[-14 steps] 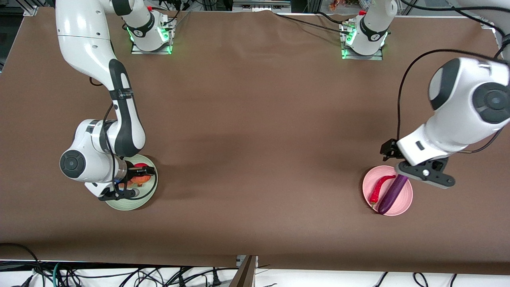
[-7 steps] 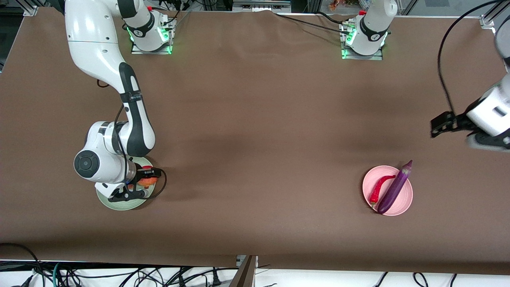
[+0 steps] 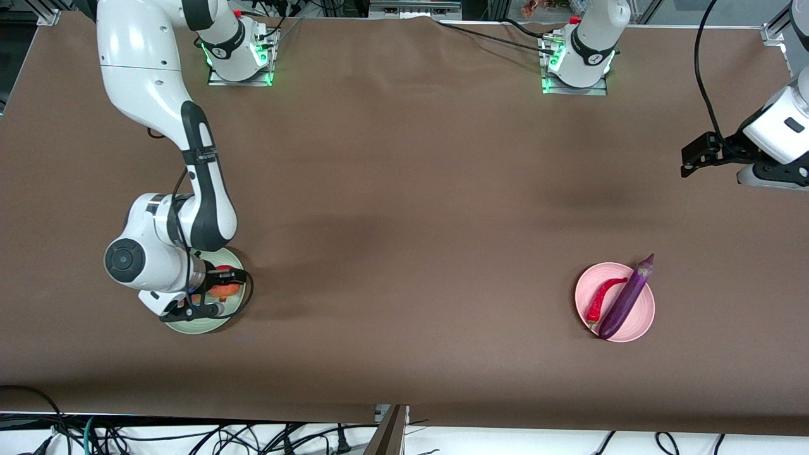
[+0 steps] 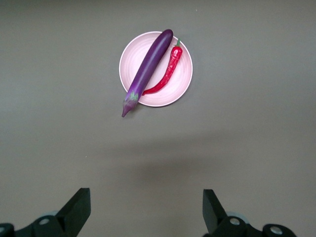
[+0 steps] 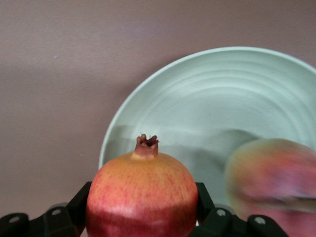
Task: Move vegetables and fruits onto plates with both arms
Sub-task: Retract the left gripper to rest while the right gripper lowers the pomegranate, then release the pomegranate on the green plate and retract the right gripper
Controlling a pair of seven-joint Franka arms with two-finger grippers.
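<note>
Since a second ago the left gripper [image 3: 711, 155] has lifted away, fingers spread, leaving the eggplant [image 3: 626, 298] and chili [image 3: 602, 298] on the pink plate [image 3: 641, 319]. Over the green plate [image 3: 205, 325], the right gripper [image 3: 212, 294] stays clamped on the red-orange fruit [image 5: 142, 197], peach [image 5: 274, 177] beside it.

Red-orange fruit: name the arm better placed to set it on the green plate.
Right. The right gripper is shut on the red-orange fruit directly over the mint green plate. The left gripper hangs open over bare table, away from it.
</note>
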